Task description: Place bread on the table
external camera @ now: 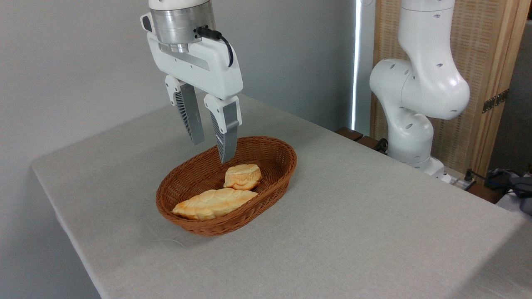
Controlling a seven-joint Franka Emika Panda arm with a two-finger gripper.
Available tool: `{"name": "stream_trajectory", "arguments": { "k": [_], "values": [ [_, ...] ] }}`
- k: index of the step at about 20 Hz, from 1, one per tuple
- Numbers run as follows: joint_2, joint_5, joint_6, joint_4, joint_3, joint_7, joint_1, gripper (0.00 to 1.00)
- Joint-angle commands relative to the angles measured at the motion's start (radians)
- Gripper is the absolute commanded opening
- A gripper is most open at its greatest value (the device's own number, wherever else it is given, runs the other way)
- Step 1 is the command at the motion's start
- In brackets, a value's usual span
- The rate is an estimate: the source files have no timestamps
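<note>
I see my pincer [211, 150] spread above the wicker basket [279, 174]; the bun [242, 176] sits inside, with bare tabletop [374, 216] rightward.

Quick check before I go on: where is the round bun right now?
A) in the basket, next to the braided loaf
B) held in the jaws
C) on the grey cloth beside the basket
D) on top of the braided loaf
A: the round bun sits inside the wicker basket beside the braided loaf, with the gripper open and empty above it.
</note>
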Motion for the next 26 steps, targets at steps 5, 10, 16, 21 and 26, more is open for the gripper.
{"name": "stream_trajectory", "arguments": {
  "k": [5,10,16,21,26],
  "values": [
    [-0.014,-0.015,-0.007,-0.005,0.013,0.018,-0.005,1.00],
    [-0.013,-0.017,-0.007,-0.006,0.011,0.018,-0.005,1.00],
    [-0.013,-0.017,-0.004,-0.005,0.011,0.018,-0.005,1.00],
    [-0.010,-0.017,-0.002,-0.006,0.010,0.018,-0.004,1.00],
    [-0.030,-0.017,0.004,-0.022,-0.001,0.016,0.004,1.00]
  ]
}}
